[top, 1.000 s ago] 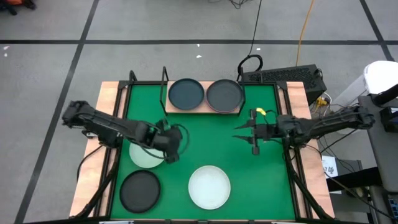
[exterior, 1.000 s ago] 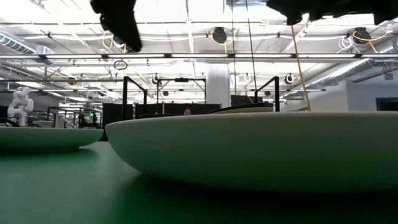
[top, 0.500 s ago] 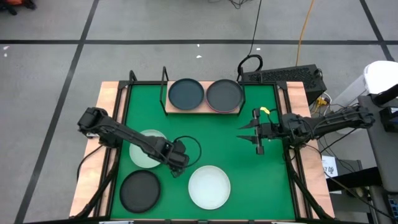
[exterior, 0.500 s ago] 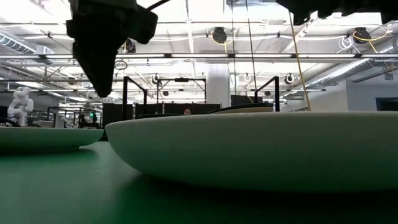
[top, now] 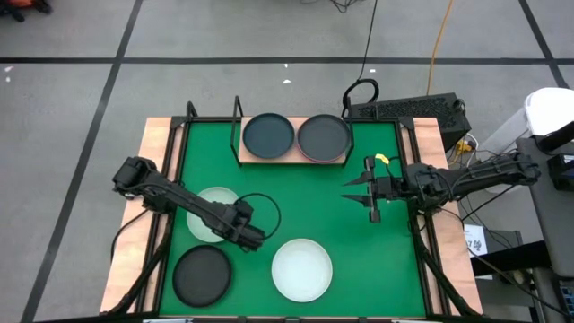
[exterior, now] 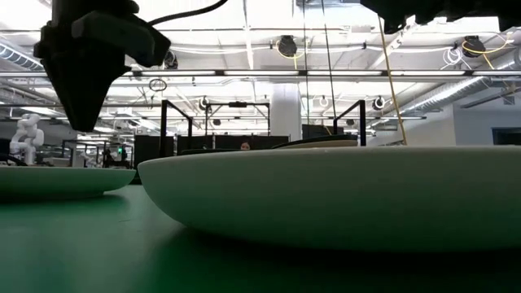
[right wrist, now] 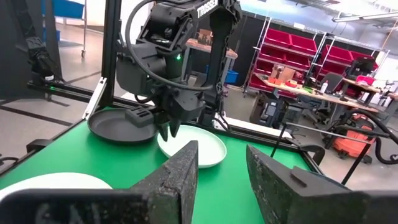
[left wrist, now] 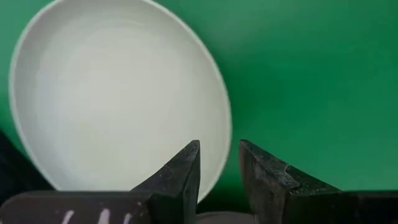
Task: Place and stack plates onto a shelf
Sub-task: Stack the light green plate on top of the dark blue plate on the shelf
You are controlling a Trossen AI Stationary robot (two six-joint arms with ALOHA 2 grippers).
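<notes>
A pale green plate (top: 208, 213) lies flat on the green mat (top: 377, 260) at the left; it also shows in the left wrist view (left wrist: 118, 99). My left gripper (top: 252, 239) hangs open above the mat, fingers pointing down. In the left wrist view (left wrist: 219, 149) its fingers stand either side of the plate's right rim without touching it. A white plate (top: 302, 269) and a black plate (top: 202, 274) lie near the near edge. The wooden shelf (top: 244, 154) at the far side carries two dark plates (top: 269, 135) (top: 324, 136), the right one with a magenta rim beneath it. My right gripper (top: 348, 191) waits open at the right.
Black metal frame rods (top: 238, 112) rise at the shelf's left end and along the mat's sides. In the low view the white plate (exterior: 342, 191) fills the foreground, with a pale plate (exterior: 49, 181) at the left. Bare mat lies between the shelf and the white plate.
My left gripper has gone toward the table's near edge and come down, from over the pale green plate's right side to its near-right rim. The plates have stayed where they were.
</notes>
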